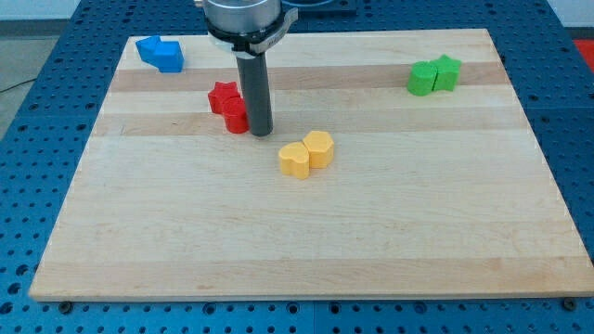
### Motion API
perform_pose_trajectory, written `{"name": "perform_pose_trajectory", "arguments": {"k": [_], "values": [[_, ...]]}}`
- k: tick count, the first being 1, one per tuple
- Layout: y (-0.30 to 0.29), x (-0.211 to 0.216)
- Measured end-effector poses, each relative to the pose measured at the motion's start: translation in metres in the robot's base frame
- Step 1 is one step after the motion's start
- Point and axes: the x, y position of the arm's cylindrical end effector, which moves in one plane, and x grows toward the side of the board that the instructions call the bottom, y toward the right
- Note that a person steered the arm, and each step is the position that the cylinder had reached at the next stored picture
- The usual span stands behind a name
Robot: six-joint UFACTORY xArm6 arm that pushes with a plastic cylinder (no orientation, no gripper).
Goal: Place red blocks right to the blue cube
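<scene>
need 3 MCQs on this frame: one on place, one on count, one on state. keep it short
1. Where do the blue blocks lie?
A. the view's top left
B. the view's bottom right
C. the board's centre

2. How many colour pairs of blocks are on the board?
A. two
B. three
C. four

3. How does my tip stand to the red blocks?
A. far off by the green blocks
B. right against them, on their right in the view
C. between the two yellow blocks

Key: 1 A, they sit near the top left corner. 2 C, blue, red, green and yellow. 3 B, the rod's end sits beside the lower red block.
</scene>
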Motion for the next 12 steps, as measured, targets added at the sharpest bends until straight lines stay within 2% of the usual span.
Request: {"name": "perform_pose_trajectory", "arguments": {"k": [1, 4, 6, 10, 12], "values": [[-0.010, 0.005], [-0.072, -0.054], [-0.078, -0.073], [-0.089, -0.073], [-0.089, -0.047]]}}
